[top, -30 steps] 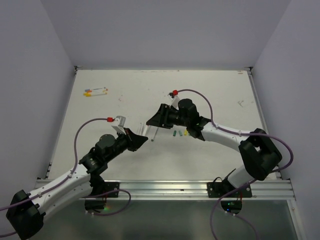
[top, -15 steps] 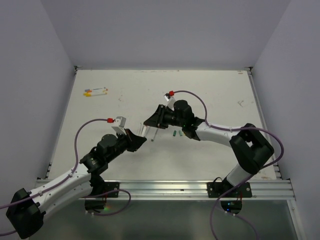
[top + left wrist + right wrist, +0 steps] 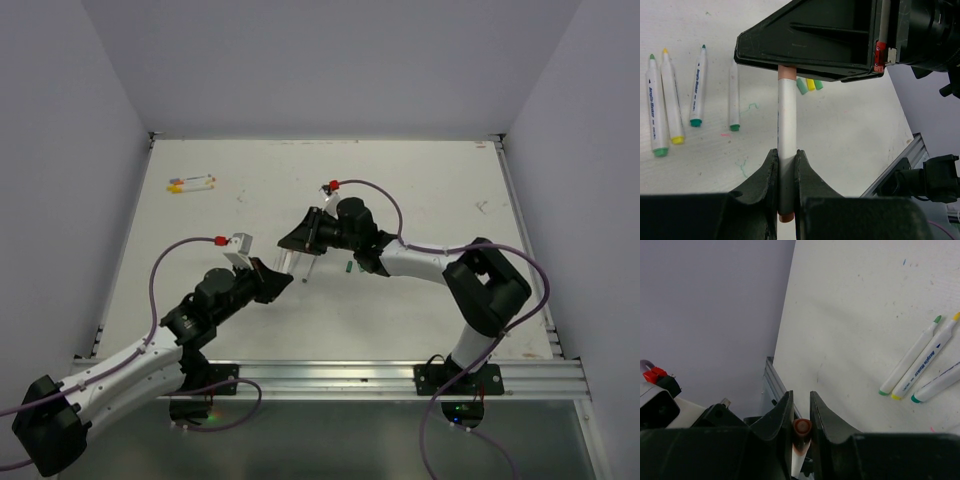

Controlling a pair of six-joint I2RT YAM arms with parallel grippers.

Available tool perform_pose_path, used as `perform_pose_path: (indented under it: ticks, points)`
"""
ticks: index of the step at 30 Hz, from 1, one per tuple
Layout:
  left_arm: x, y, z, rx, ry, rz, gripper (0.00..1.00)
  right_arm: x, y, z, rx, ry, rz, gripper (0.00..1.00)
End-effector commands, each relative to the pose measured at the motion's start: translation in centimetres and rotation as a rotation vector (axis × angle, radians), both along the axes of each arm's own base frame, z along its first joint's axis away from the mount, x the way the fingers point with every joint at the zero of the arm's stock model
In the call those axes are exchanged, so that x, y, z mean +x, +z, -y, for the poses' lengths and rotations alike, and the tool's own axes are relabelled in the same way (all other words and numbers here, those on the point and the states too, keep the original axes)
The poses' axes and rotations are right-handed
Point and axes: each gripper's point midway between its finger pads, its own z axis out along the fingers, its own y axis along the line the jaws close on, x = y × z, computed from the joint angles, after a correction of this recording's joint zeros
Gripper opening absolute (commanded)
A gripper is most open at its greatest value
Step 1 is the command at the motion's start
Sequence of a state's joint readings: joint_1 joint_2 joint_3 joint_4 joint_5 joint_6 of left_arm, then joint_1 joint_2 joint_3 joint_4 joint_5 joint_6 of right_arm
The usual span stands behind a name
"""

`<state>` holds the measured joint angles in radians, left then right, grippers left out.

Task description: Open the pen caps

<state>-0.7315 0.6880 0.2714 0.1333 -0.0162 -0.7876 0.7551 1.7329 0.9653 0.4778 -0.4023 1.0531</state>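
- Pen cap (image 3: pixel 786 73), orange: sits on the 12 o'clock end of the pen (image 3: pixel 787 120) in your left wrist view, pinched between the right gripper's jaws.
- Right gripper (image 3: pixel 800 397): clamped tight on that cap. Its own camera looks straight down the cap's round end.
- Left gripper (image 3: pixel 786 156): clamped on the white barrel near its 6 o'clock end, holding the pen above the table (image 3: pixel 850 130).
- Axis: the pen runs from 6 to 12 between the two grips, cap end toward the right arm. You probably need a straight pull along that line, with no sideways bend.
- Loose caps (image 3: pixel 810 84): green and yellow, on the table at 3 o'clock of the held cap.
- Bare-tipped pens (image 3: pixel 699 85): four, lying at 9 o'clock.
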Motion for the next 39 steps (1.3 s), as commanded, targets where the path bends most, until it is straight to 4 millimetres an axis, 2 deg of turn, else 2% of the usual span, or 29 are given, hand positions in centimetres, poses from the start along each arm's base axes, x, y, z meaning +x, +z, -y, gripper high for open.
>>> perform_pose_path:
  ticks: [1,4,6,7,9,10,12,13,14,15,16,18,21,22,23,24,25,27,28,29,30,31,32,33,34,35,36,37,39]
  points:
    - [0.4,2.7,0.9,-0.032,-0.025,0.065,0.0,0.6,2.7,-1.4,0.073,0.004,0.064,0.0]
    - [0.0,4.0,1.8,-0.068,-0.076,0.085,0.0,0.4,3.1,-1.3,0.089,0.014,0.083,0.0]
    - [-0.9,5.3,2.9,-0.105,-0.16,0.102,0.0,-0.4,3.9,-1.6,0.129,0.059,0.109,0.0]
    - [-1.2,6.4,3.4,-0.128,-0.191,0.125,0.0,-0.6,5.0,-1.8,0.17,0.08,0.144,0.0]
    - [-2.8,8.3,4.7,-0.182,-0.313,0.149,0.0,-1.8,5.7,-1.8,0.223,0.14,0.16,0.0]
    - [-3.3,9.9,5.2,-0.226,-0.355,0.189,0.0,-2.0,6.8,-1.9,0.275,0.155,0.208,0.0]
    - [-5.3,11.6,6.0,-0.307,-0.469,0.19,0.0,-2.6,7.3,-1.7,0.314,0.178,0.217,0.0]
    - [-6.0,13.4,6.1,-0.368,-0.507,0.245,0.0,-3.0,7.3,-1.8,0.332,0.207,0.218,0.0]
    - [-7.2,13.5,6.2,-0.409,-0.561,0.218,0.0,-3.3,8.4,-1.7,0.382,0.225,0.258,0.0]
    - [-7.9,14.1,6.2,-0.445,-0.589,0.227,0.0,-3.5,8.6,-1.6,0.41,0.234,0.24,0.0]
    - [-8.6,15.7,5.9,-0.5,-0.621,0.282,0.0,-3.7,8.9,-1.4,0.43,0.244,0.248,0.0]
    - [-9.8,16.1,5.7,-0.542,-0.665,0.279,0.0,-3.7,9.2,-1.1,0.458,0.249,0.256,0.0]
    - [-10.2,16.6,5.3,-0.541,-0.67,0.294,0.0,-4.2,9.3,-0.7,0.482,0.271,0.26,0.0]
    - [-10.0,16.0,5.3,-0.525,-0.658,0.267,0.0,-4.1,9.2,-0.5,0.478,0.266,0.258,0.0]
    - [-9.5,16.7,5.1,-0.504,-0.62,0.3,0.0,-3.9,9.0,-0.3,0.469,0.254,0.257,0.0]
    - [-8.8,16.4,5.0,-0.469,-0.579,0.288,0.0,-3.8,8.7,0.2,0.458,0.243,0.266,0.0]
    - [-7.1,15.3,4.8,-0.382,-0.489,0.256,0.0,-3.6,8.0,0.4,0.432,0.234,0.247,0.0]
    - [-5.0,14.3,3.7,-0.276,-0.355,0.215,0.0,-3.1,7.4,1.0,0.38,0.2,0.276,0.0]
    - [-4.3,11.5,2.8,-0.175,-0.285,0.119,0.0,-2.8,5.0,1.1,0.286,0.178,0.207,0.0]
    - [-2.3,11.2,1.1,-0.101,-0.139,0.113,0.0,-2.4,4.1,1.3,0.223,0.153,0.202,0.0]
    - [-1.9,9.2,-0.2,-0.024,-0.071,0.052,0.0,-1.1,4.6,1.6,0.14,0.083,0.302,0.0]
    - [-0.5,9.3,-2.3,0.0,0.068,0.058,0.0,-1.2,1.4,2.5,-0.023,0.052,0.219,0.0]
    - [-0.1,8.6,-3.6,0.02,0.147,0.033,0.0,-0.7,0.7,2.9,-0.113,0.006,0.232,0.0]
    - [0.0,7.4,-4.9,0.059,0.213,-0.002,0.0,0.3,1.6,3.0,-0.197,-0.066,0.306,0.0]
    - [0.3,6.7,-6.0,0.055,0.286,-0.033,0.0,0.2,-0.5,4.2,-0.314,-0.101,0.246,0.0]
    - [0.8,6.5,-7.3,0.069,0.363,-0.02,0.0,0.5,-0.7,4.5,-0.352,-0.132,0.239,0.0]
    - [1.0,6.3,-7.6,0.071,0.385,-0.018,0.0,0.5,-0.2,4.2,-0.367,-0.146,0.246,0.0]
    - [1.2,5.8,-7.7,0.069,0.397,-0.017,0.0,1.0,-0.9,5.0,-0.417,-0.192,0.236,0.0]
    - [1.4,5.5,-7.3,0.067,0.388,-0.012,0.0,1.1,-1.2,5.1,-0.416,-0.231,0.205,0.0]
